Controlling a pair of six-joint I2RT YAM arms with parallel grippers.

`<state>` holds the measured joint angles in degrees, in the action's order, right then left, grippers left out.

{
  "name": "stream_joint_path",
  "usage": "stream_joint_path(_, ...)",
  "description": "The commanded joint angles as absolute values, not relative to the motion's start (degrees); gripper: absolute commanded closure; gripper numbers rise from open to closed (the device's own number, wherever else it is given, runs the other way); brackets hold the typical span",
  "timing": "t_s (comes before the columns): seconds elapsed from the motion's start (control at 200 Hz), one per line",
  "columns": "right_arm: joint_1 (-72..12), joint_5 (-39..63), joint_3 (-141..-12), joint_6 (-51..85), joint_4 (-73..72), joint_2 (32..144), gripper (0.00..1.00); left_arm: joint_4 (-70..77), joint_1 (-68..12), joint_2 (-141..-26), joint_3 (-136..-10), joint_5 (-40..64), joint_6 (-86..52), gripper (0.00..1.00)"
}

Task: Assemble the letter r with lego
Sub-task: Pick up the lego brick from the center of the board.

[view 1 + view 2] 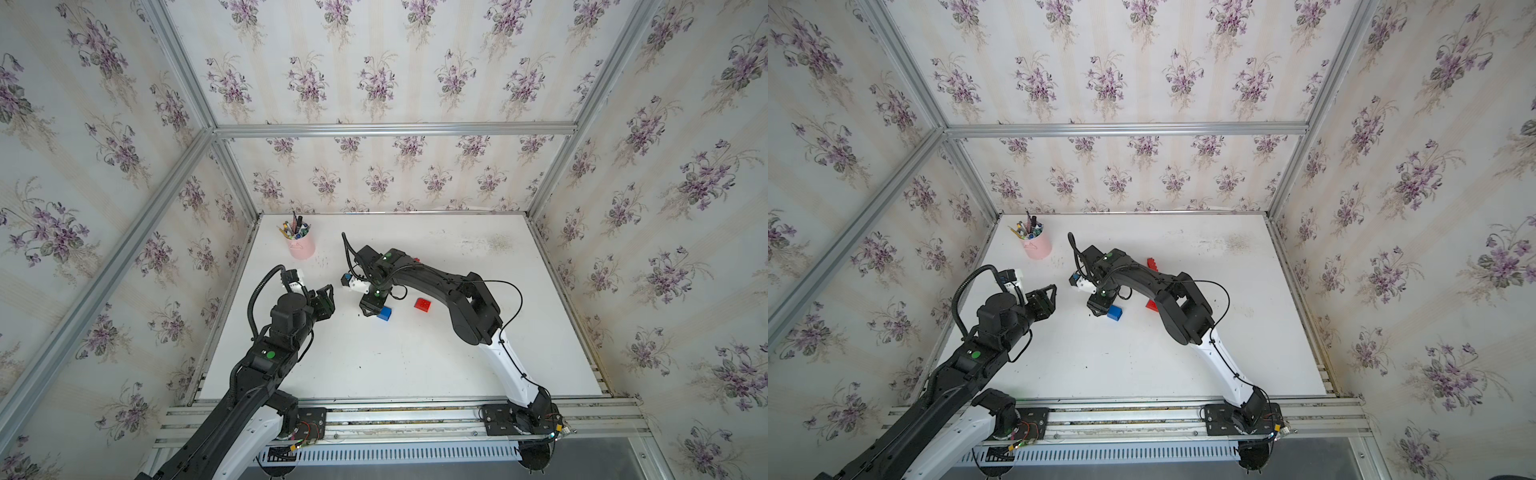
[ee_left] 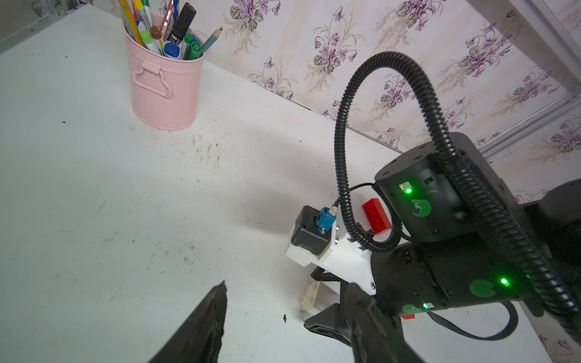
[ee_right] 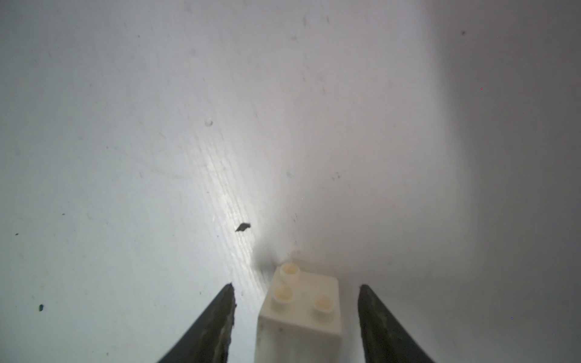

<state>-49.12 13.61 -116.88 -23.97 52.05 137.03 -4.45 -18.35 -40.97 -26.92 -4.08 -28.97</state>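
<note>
A white brick (image 3: 301,311) stands studs-up on the table between the fingers of my right gripper (image 3: 296,286). The jaws are open, with a gap on each side of the brick. In both top views that gripper (image 1: 371,308) points down at mid-table and hides the white brick. The blue brick (image 1: 384,313) lies right beside it, and the short red brick (image 1: 422,304) a little further right. The long red brick (image 1: 1152,264) shows partly behind my right forearm. My left gripper (image 1: 330,297) hovers open and empty to the left. The left wrist view shows the white brick (image 2: 309,297) too.
A pink cup of pens (image 1: 301,245) stands at the table's back left. My right arm arches across the right half of the table (image 1: 374,365). Wallpapered walls and aluminium rails close in the table's sides.
</note>
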Motion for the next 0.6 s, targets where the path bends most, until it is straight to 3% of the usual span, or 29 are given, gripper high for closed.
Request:
stream_joint_path(0.0, -49.2, 14.1, -118.6, -24.3, 52.4, 137.7, 0.42, -3.5, -18.4, -41.0, -26.9, -4.5, -29.3, 0.38)
stream_joint_path(0.594, -49.3, 13.7, -119.5, -24.2, 53.2, 138.5, 0.57, -3.3, -18.4, -41.6, -26.6, -4.5, -29.4, 0.38)
